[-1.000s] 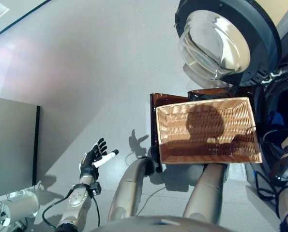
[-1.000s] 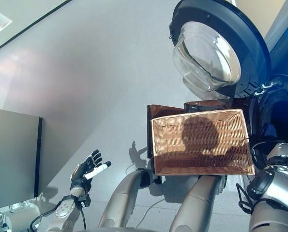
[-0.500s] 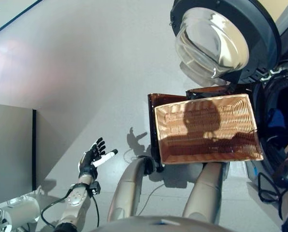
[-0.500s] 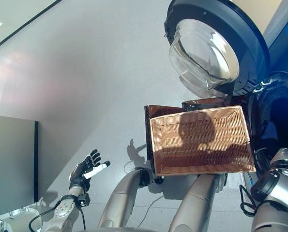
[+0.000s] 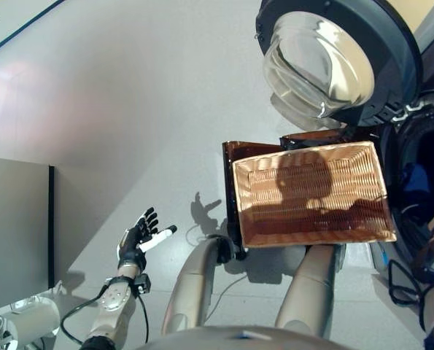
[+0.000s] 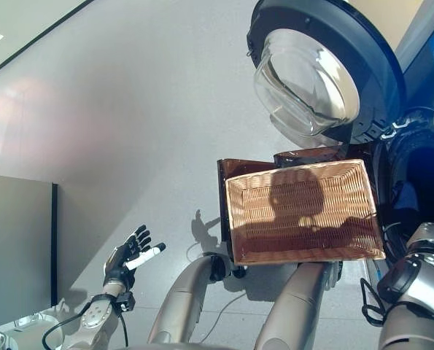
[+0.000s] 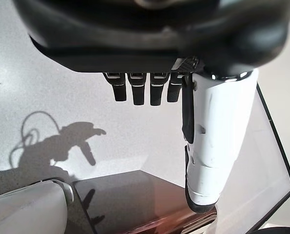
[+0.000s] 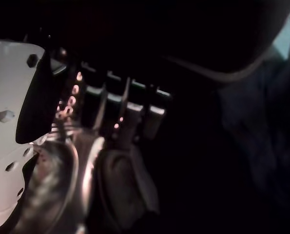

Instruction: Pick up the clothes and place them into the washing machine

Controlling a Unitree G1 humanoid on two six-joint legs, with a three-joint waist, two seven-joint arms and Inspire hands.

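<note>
The right hand is shifting — beside the empty basket (image 5: 311,195), it is staying inside the washing machine (image 5: 421,175), fingers partly bent, releasing blue clothes (image 8: 261,112); left hand (image 5: 138,242) is idling, spread.

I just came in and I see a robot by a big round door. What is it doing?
It is doing laundry. The wicker basket in front of it is empty. The washing machine's round glass door hangs open. The right arm reaches into the dark drum, and the right hand shows there with dark blue cloth beside it; whether it grips the cloth is unclear. The left hand hovers open over the floor, holding nothing.
</note>
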